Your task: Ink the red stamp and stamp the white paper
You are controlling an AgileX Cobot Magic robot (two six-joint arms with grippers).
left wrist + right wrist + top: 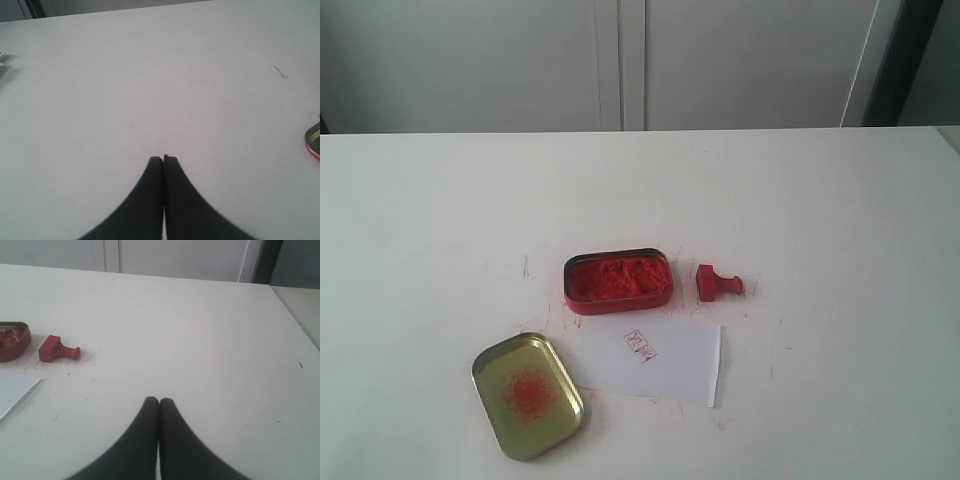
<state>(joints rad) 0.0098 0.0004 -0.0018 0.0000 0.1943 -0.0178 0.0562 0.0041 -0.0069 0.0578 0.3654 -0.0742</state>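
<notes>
The red stamp [717, 283] lies on its side on the table, just right of the open red ink tin [618, 281]. The right wrist view shows the same stamp [57, 350] beside the tin [12, 342]. In front of the tin lies the white paper [665, 362], carrying a small red print; one corner of it [15, 390] shows in the right wrist view. My left gripper [163, 159] is shut on nothing over bare table, far from the stamp. My right gripper [159, 400] is shut and empty too, well away from the stamp. Neither arm shows in the exterior view.
The gold lid [527, 394] with a red smudge lies upturned at the front left of the paper; its edge [313, 140] shows in the left wrist view. The white table [820, 200] ends at a far edge before grey cabinet doors [620, 60].
</notes>
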